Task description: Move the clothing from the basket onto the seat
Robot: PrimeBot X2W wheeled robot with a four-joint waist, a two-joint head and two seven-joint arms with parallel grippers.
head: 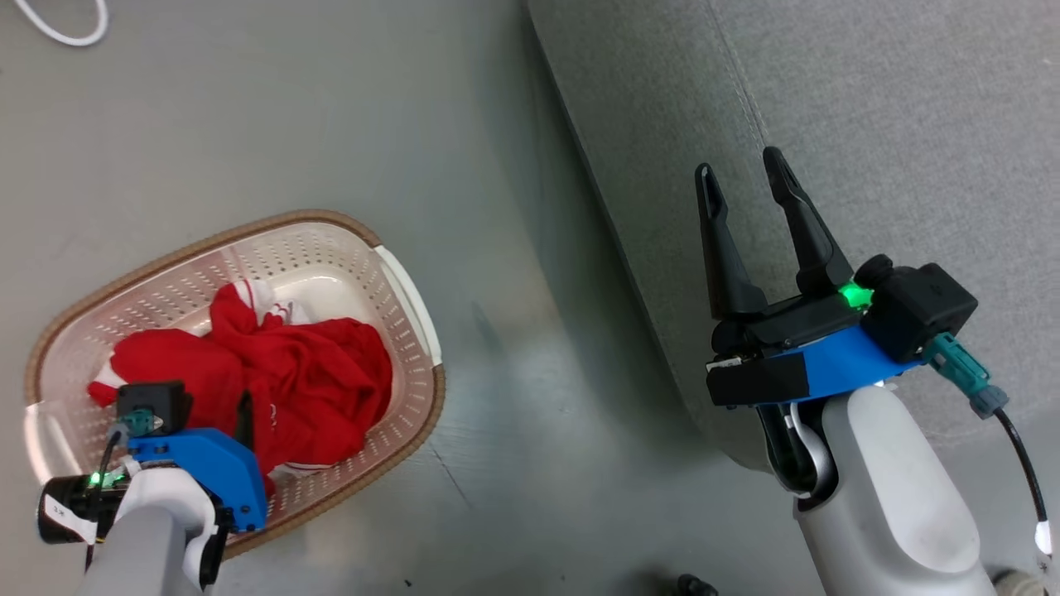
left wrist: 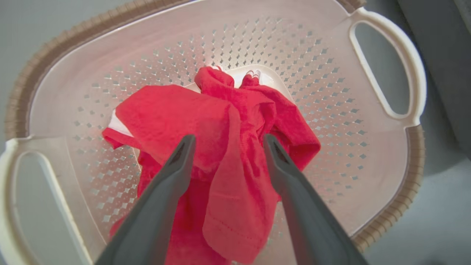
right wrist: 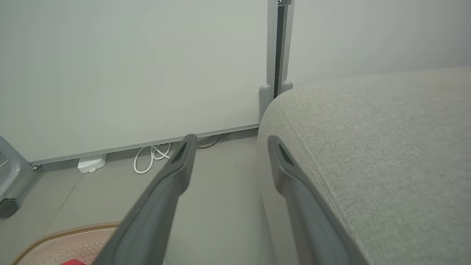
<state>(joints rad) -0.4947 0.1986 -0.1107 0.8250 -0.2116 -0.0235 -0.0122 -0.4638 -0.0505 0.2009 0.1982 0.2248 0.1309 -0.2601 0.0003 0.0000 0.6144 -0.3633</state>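
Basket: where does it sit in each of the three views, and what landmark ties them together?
Head view: basket at lower left.
Left wrist view: basket across most of the frame, seen from above.
Right wrist view: basket edge at the bottom left corner.
Shared landmark: the red clothing lying in it.

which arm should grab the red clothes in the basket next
Left: the left gripper hangs open directly over the clothing in the basket; the right gripper, also open, is over by the seat.
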